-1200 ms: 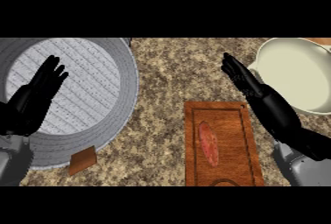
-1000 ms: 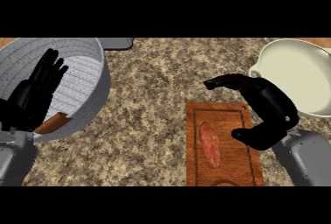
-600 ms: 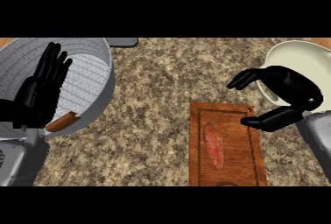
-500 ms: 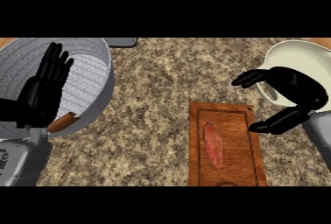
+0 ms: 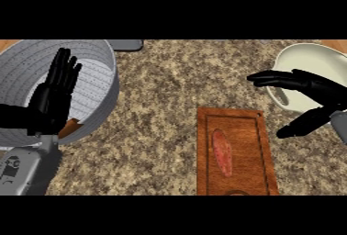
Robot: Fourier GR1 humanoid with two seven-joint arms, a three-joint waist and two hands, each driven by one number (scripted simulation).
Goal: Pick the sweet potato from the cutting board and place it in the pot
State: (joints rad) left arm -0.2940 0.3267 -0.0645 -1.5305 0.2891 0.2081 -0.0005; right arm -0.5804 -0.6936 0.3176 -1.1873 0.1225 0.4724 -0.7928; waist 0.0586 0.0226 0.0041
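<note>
The sweet potato (image 5: 222,153) lay on the wooden cutting board (image 5: 252,151), long and thin and reddish, pointing up and down the board. Nothing touched it. The cutting board sat on the speckled brown worktop (image 5: 169,92), near the bottom of the view and a bit to the right. The right hand (image 5: 305,89) was up and to the right of the board, over the edge of the cream pot (image 5: 308,57) in the top right corner. Its fingers (image 5: 271,78) were spread wide and pointed to the left, with the thumb (image 5: 298,126) hanging lower down, and they held nothing. There was a clear gap between this hand and the sweet potato. On the far left stood a big grey basket (image 5: 102,75), round with ridged walls. The left hand (image 5: 54,92) showed in front of the basket with its fingers straight and pointing up, holding nothing. A small brown thing (image 5: 69,128) peeked out by the basket's lower rim, just beside the left wrist; what it was could not be told.
</note>
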